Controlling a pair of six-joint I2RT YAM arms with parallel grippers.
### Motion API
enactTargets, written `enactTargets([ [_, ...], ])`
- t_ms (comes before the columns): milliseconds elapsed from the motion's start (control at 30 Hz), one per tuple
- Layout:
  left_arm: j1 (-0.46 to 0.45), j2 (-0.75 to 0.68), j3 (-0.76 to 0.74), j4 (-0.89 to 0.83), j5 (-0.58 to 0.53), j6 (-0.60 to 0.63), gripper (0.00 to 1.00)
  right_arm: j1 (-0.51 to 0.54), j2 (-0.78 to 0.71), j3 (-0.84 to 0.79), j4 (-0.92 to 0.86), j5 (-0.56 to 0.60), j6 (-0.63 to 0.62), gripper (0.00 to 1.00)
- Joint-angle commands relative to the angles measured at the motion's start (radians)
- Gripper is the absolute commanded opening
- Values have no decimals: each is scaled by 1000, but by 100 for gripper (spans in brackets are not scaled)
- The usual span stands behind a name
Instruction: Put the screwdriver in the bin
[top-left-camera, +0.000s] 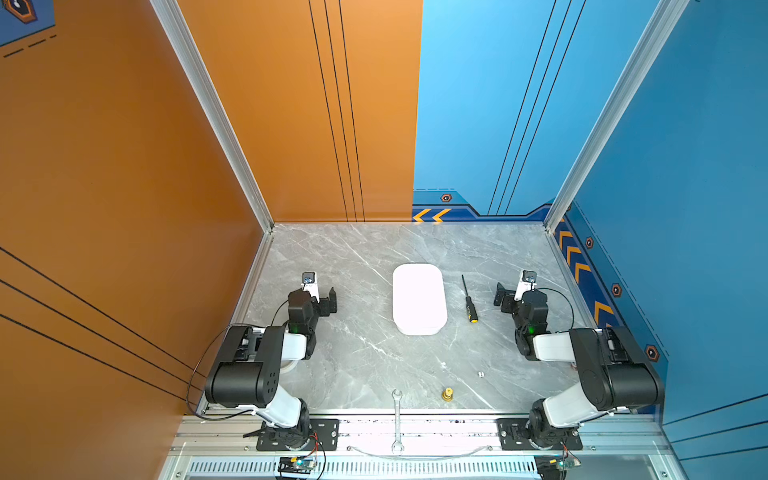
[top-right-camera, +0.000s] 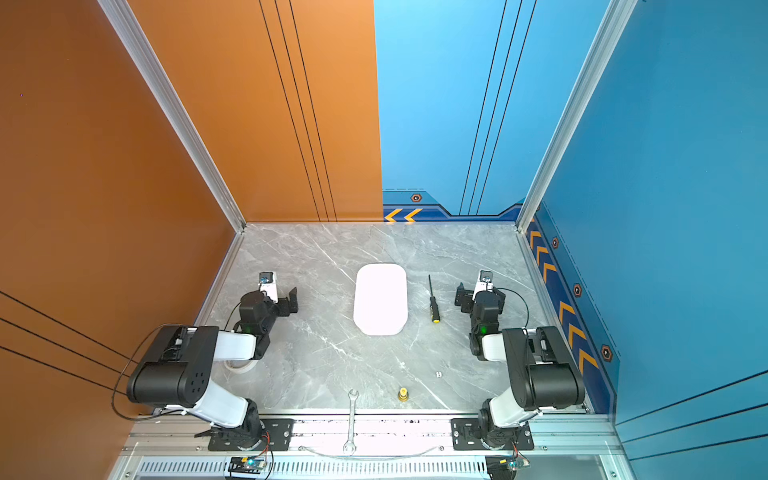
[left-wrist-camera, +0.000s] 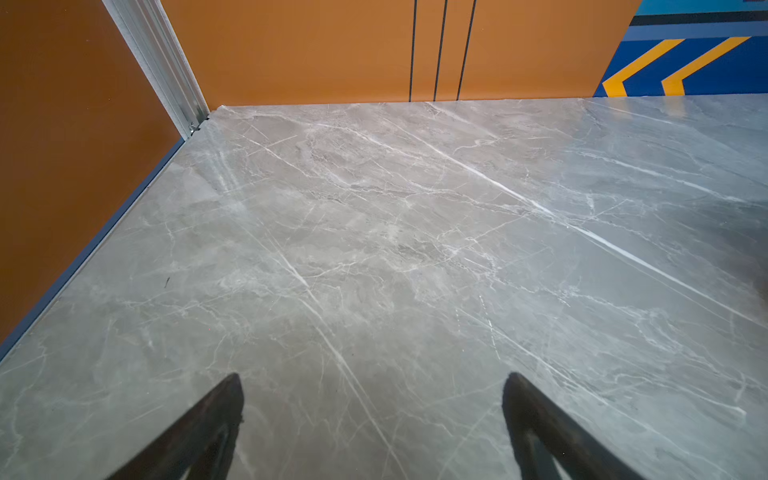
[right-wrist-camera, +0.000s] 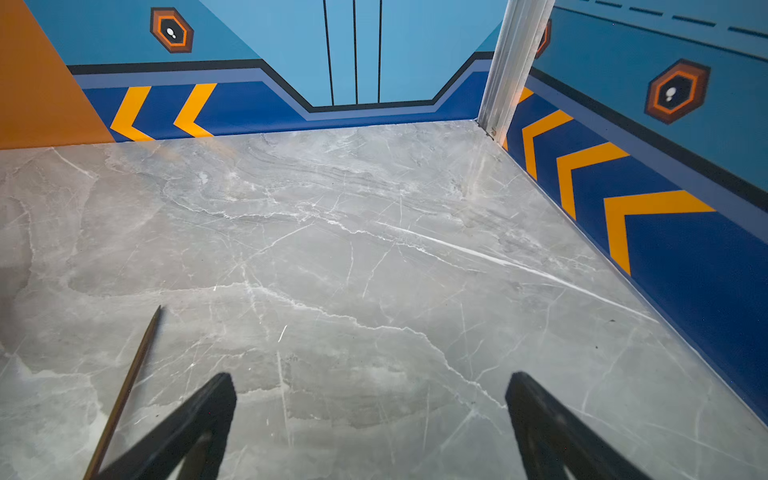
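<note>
1. Tabletop (top-left-camera: 357, 357), grey marble, fills the lower middle of both top views; everything rests on it.
2. Right gripper (right-wrist-camera: 370, 376) sits at the right of a top view, near the tool and apart from it, probably because this arm is the closer one for the pick. Its fingers (right-wrist-camera: 216, 399) are spread fully wide, holding and touching nothing.
3. Left gripper (left-wrist-camera: 374, 378), at the left, faces bare marble. Its fingers are just as wide apart and empty, and it is likely idle, since the tool lies beyond the tray.
4. Bin (top-left-camera: 419, 299), white and empty, sits at centre frame, lengthwise, so the tool should fit.
5. Wrench (top-left-camera: 397, 419) straddles the table's lower edge and looks like a distractor.
6. Screwdriver (top-left-camera: 468, 300) lies flat just right of the bin, not touching it, tip toward the frame top, not yet picked up.
7. Brass fitting (top-left-camera: 447, 394) and tiny white cube (top-left-camera: 481, 374) sit lower right of centre.
</note>
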Motion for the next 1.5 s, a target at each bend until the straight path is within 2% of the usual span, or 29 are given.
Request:
enactTargets([
  [0,-8,3,13,7,-20,11,98,-4,3,15,-19,-3,7,100],
  [500,-10,0,16,3,-27,14,98,-4,4,15,-19,-4,6,100],
  [600,-8,-44,16,-31,-36,12,98,-4,3,15,-18,-4,7,100],
  [767,-15,-157,35,-159,-20,25,98,-5,3,13,-16,-5,7,100],
  [867,-25,-235,86,-316,2,24,98,-4,-5,14,-21,0,7,100],
  [933,-23,-278,143,-437,59,-26,98,-4,-44,17,-57,18,16,100],
  [1067,-24,-296,268,-659,212,-166,98,6,-174,53,-247,32,15,100],
  [1133,-29,-273,338,-756,318,-219,98,10,-252,122,-470,23,63,100],
  [1200,-49,-258,357,-770,375,-267,98,10,-297,207,-690,-11,117,100],
  [1300,-100,-251,347,-762,381,-312,98,12,-320,305,-923,-135,173,100],
  [1467,-165,-220,335,-760,437,-372,98,36,-283,397,-1132,-339,203,100],
])
